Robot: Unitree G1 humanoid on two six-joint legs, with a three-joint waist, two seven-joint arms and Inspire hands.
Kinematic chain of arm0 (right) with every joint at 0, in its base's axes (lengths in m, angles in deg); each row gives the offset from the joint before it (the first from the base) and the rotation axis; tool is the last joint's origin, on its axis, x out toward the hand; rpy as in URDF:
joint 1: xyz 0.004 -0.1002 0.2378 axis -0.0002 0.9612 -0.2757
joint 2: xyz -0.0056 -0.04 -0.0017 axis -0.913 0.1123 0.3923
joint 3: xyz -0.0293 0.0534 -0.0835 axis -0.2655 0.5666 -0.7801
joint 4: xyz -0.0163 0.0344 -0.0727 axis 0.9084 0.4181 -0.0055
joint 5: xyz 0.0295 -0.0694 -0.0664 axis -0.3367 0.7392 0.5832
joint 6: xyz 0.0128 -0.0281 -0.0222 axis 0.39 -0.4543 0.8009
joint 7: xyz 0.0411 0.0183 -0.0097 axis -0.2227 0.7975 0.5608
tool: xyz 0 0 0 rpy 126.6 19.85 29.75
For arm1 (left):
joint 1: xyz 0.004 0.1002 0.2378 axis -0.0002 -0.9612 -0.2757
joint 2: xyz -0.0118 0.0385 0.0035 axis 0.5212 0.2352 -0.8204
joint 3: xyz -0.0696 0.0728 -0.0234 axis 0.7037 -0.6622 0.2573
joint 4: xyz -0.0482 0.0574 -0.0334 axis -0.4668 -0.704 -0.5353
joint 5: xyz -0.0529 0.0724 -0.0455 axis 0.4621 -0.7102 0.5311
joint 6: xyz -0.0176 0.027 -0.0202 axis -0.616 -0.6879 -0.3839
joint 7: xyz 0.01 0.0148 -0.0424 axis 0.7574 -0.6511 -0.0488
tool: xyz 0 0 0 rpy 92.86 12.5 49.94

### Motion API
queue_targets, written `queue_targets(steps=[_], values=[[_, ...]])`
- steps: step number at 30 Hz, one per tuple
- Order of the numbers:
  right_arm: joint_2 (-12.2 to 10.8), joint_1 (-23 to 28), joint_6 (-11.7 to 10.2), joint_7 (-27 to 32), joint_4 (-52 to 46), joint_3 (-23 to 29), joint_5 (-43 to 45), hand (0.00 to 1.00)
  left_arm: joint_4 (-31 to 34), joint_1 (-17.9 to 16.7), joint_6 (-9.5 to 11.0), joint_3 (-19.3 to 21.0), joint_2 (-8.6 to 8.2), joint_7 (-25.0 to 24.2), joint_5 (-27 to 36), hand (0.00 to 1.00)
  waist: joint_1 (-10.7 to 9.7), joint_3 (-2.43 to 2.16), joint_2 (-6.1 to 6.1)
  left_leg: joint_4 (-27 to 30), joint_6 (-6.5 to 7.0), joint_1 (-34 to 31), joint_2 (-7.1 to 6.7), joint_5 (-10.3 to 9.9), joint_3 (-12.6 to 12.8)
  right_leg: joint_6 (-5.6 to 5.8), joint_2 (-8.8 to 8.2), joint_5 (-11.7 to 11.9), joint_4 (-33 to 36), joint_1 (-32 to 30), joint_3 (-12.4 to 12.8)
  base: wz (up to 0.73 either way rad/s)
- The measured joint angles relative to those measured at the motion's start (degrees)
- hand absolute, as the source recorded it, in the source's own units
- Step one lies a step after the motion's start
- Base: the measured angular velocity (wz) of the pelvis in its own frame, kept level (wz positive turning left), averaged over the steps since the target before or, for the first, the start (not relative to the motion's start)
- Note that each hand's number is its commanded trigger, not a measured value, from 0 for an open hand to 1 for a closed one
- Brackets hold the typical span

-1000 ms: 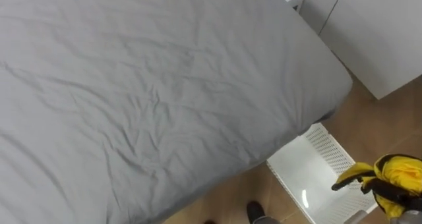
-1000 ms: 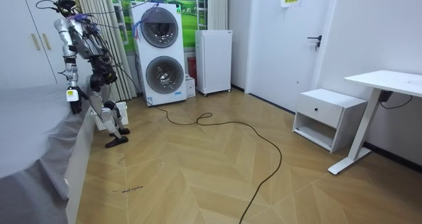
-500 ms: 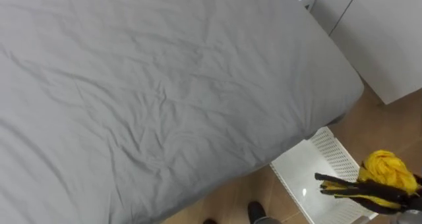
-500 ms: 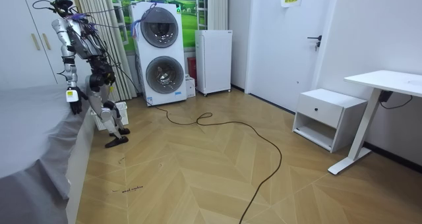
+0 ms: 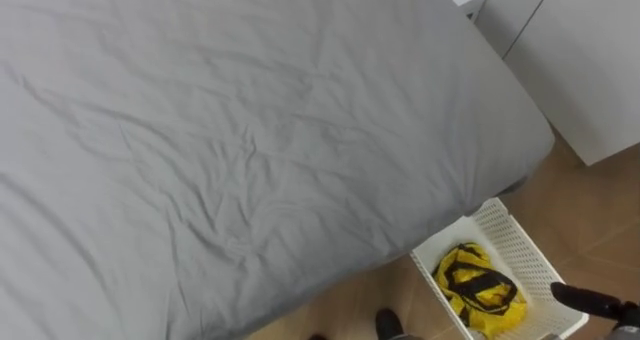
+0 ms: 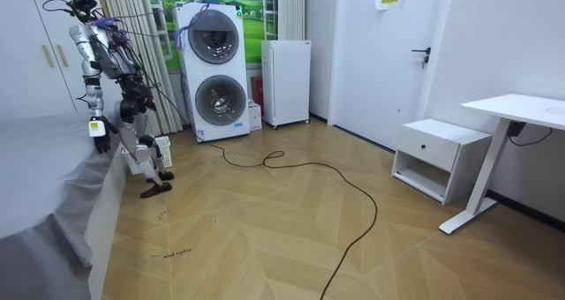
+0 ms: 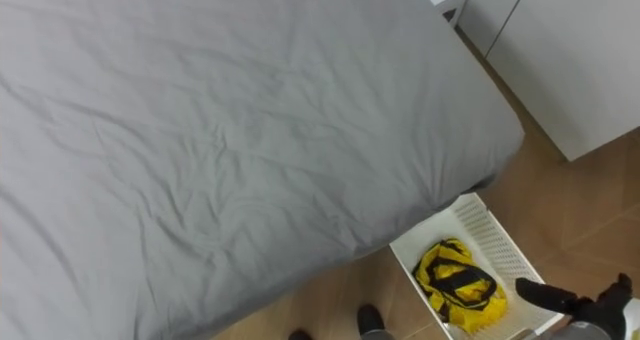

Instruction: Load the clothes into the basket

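Yellow-and-black clothes (image 5: 478, 288) lie in the white basket (image 5: 515, 242) beside the bed (image 5: 250, 130); right hand (image 5: 595, 302) fingers straight, empty

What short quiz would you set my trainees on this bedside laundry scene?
1. True or false: the yellow garment lies inside the white basket.
2. Relative to the grey bed, where does the basket stand? A) on top of it; B) on the wooden floor beside its edge; C) far across the room from it.
3. Fill in: the right hand, by the basket, holds nothing and its fingers are ____.

Key: 1 true; 2 B; 3 open.
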Motion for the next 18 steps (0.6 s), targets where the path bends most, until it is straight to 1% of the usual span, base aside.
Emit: queue_targets(steps=[8, 11, 12, 13, 15, 16, 17, 18], values=[[0.01, 0.41, 0.10, -0.76, 0.08, 0.24, -0.01, 0.00, -0.02, -0.41, -0.10, 0.03, 0.31, -1.10, -0.02, 0.00, -0.01, 0.04, -0.18, -0.42, 0.00, 1.03, -0.18, 0.00, -0.02, 0.02, -0.13, 0.03, 0.23, 0.77, -0.11, 0.00], [0.00, 1.12, 0.18, -1.89, 0.30, 0.23, -1.07, 0.00, 0.09, -1.03, -0.15, 0.38, 0.31, -1.13, -0.11, 0.00, -0.01, 0.27, -0.58, -0.88, -0.06, 2.35, -0.23, 0.04, -0.05, 0.01, -0.11, 0.01, -0.27, 2.29, -0.51, 0.02], [-0.04, 1.73, 0.16, -2.50, 0.28, 0.23, -2.71, 0.00, 0.48, -1.48, -0.15, 0.83, 0.32, -1.13, -0.20, 0.00, -0.04, 0.30, -0.76, -1.61, -0.11, 3.18, -0.27, 0.07, -0.26, 0.00, -0.11, 0.00, -1.07, 3.20, -0.80, 0.08], [-0.39, 2.46, 0.18, -2.73, 0.28, 0.25, -4.61, 0.00, 1.03, -1.95, -0.08, 1.43, 0.41, -1.13, -0.25, 0.00, 0.17, 0.30, -1.26, -2.35, -0.28, 4.24, -0.37, 0.17, -0.33, -0.01, -0.09, 0.00, -1.33, 4.05, -0.89, 0.07], [-0.88, 3.46, 0.20, -3.21, 0.42, 0.25, -5.65, 0.00, 1.30, -2.59, 0.14, 1.60, 0.47, -1.11, -0.92, 0.00, 0.46, 0.30, -1.92, -2.62, -0.31, 5.91, -0.42, 0.19, -0.71, -0.01, -0.06, 0.00, -2.27, 6.34, -1.16, 0.08], [-0.94, 4.36, 0.20, -3.70, 0.37, 0.20, -6.89, 0.00, 1.39, -3.12, 0.21, 1.60, 0.55, -1.12, -1.30, 0.00, 0.74, 0.22, -2.26, -2.85, -0.31, 6.99, -0.48, 0.19, -1.30, 0.00, -0.13, -0.02, -3.04, 7.80, -1.41, 0.12], [-0.99, 4.75, 0.20, -3.88, 0.31, 0.07, -7.75, 0.00, 1.61, -3.39, 0.24, 1.60, 0.65, -1.12, -1.39, 0.00, 0.98, 0.18, -2.45, -3.05, -0.31, 7.56, -0.49, 0.19, -1.31, 0.01, -0.16, -0.01, -3.33, 8.46, -1.60, 0.19], [-1.25, 5.52, 0.20, -4.19, 0.02, -0.65, -9.68, 0.00, 2.39, -3.93, 0.30, 1.61, 0.91, -1.12, -2.54, 0.00, 0.93, 0.02, -2.78, -3.04, -0.32, 8.12, -0.52, 0.19, -2.06, 0.06, -0.29, 0.02, -4.33, 9.79, -2.64, 0.29]])
